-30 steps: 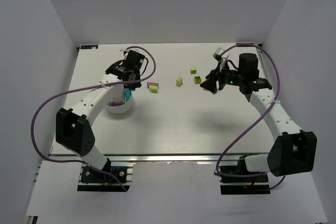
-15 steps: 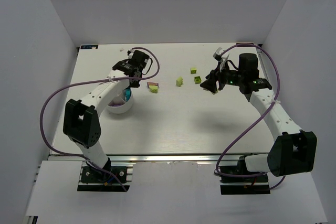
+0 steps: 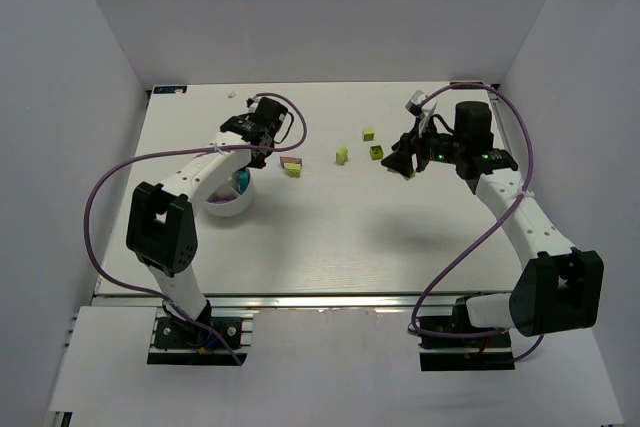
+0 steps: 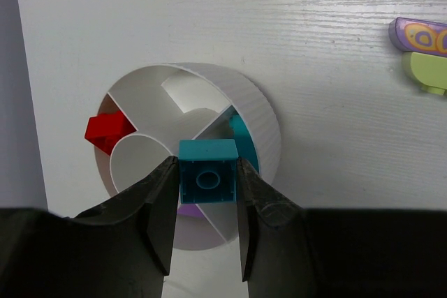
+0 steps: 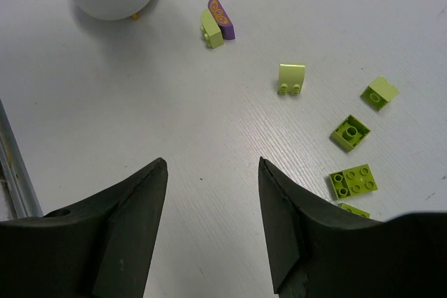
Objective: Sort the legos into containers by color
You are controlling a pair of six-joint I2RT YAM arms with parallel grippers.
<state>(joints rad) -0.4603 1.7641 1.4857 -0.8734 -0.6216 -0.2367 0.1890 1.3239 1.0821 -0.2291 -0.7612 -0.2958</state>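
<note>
White counter (image 3: 330, 237) runs between plain pale walls. Nearest my bases sits the dish (image 4: 260, 127). My left jaws hang straight over it, closed on a teal brick (image 4: 207, 171) that is pinched by two opposite sides above the dividers. Inside the dish a red brick (image 4: 108, 130) lies in one wedge and a second teal one (image 4: 243, 139) in the wedge opposite. Something purple (image 4: 187, 209) shows just under the held brick. Just beyond the dish, to its right, a purple piece (image 5: 222, 16) lies touching a lime brick (image 5: 211, 29). Farther right of the dish and well apart from it, several loose limes (image 5: 291, 78) lie scattered. My right jaws hover by them, spread wide and holding nothing.
</note>
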